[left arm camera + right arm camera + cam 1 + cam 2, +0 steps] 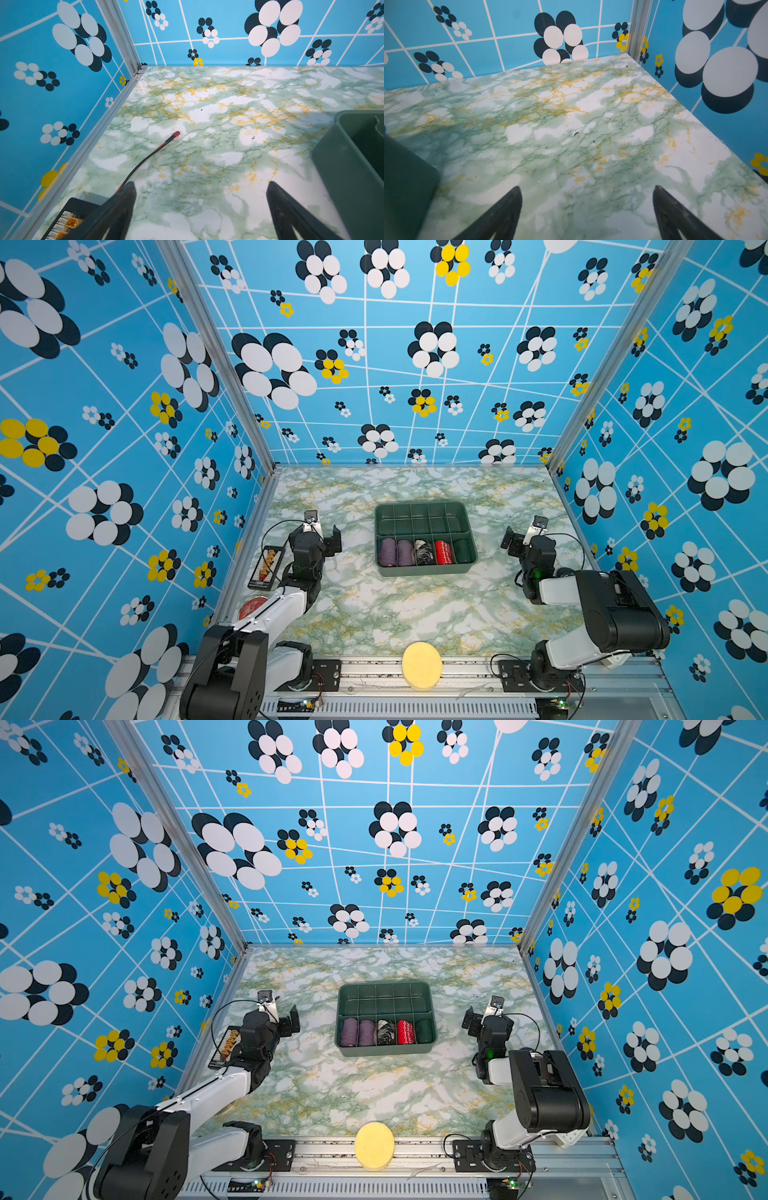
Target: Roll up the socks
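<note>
Left wrist view crops the green tray (342, 176), hiding the socks (389, 552) rolled inside; left gripper (200, 184) and right gripper (586, 187) gape wide, empty.

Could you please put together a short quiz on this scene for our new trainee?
1. True or false: the left gripper and the right gripper are both open and empty.
2. How many purple rolls of socks lie in the green tray?
3. Which lies directly beside the socks? A the red bundle, B the black-and-white bundle, C the yellow disc.
Key: 1 true; 2 two; 3 B.
</note>
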Tool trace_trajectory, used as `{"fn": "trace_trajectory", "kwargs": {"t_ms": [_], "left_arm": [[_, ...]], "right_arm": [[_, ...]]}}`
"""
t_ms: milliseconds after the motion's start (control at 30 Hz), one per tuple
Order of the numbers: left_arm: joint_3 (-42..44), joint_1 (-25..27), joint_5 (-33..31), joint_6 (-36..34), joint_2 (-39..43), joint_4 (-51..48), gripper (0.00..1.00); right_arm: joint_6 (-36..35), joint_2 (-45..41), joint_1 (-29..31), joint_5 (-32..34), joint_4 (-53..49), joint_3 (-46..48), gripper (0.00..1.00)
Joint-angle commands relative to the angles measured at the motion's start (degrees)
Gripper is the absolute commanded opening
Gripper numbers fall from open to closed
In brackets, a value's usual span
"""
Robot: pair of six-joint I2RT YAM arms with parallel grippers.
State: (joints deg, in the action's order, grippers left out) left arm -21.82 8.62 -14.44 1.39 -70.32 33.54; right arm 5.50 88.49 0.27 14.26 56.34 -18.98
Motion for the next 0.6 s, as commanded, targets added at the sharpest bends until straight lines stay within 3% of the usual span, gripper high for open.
{"fn": "trace_trajectory", "kwargs": {"t_ms": [0,167,233,333,367,433,567], "left_arm": [[0.5,-0.5,0.0,-3.2,-5.3,9.0,0.99],[-0.8,-1.2,0.2,-5.0,-15.6,17.0,0.99],[-2.1,-3.6,4.2,-2.3,-15.0,12.7,0.99],[-0.5,-6.3,11.8,-1.4,-16.7,16.4,0.99],[0.2,-6.8,12.3,-1.7,-19.0,21.3,0.99],[-1.0,-7.5,14.9,-1.3,-17.4,15.9,0.99],[-0.5,-7.8,15.0,-1.1,-18.2,17.9,0.99]], "right_arm": [[-1.0,0.5,0.5,1.7,0.8,-0.7,0.99],[-1.1,0.6,0.6,1.9,0.9,-0.7,0.99],[-1.1,0.6,0.6,2.0,0.8,-0.8,1.00],[-1.2,0.6,0.7,2.2,0.7,-0.9,1.00],[-1.2,0.6,0.7,2.3,0.6,-0.9,0.99],[-1.3,0.7,0.9,2.6,0.5,-1.1,1.00],[-1.5,0.7,1.1,3.1,0.4,-1.2,0.99]]}}
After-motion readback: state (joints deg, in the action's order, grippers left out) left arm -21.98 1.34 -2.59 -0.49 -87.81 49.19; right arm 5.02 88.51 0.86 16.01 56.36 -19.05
